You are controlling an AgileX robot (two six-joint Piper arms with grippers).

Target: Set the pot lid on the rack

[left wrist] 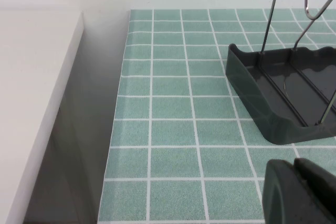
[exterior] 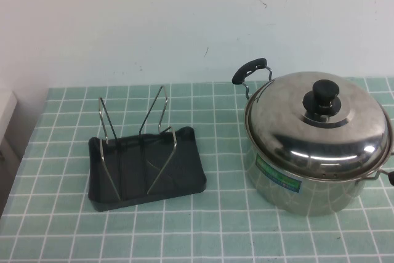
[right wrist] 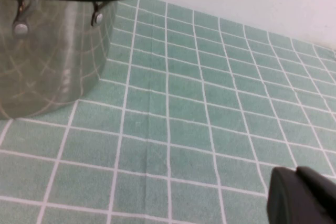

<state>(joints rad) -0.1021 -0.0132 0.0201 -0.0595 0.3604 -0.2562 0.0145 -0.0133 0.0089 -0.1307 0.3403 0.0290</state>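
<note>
Still shiny, black-knobbed pot lid.

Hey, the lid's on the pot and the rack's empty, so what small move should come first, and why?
Probably bring the right claw up over the lid's black knob. The pot lid sits on the pot on the robot's right; the rack stands empty to its left. The right claw is low beside the pot, the left claw low near the rack.

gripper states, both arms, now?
Left gripper: beside the rack, holding nothing visible; closed.
Right gripper: near the pot, holding nothing visible; closed.
</note>
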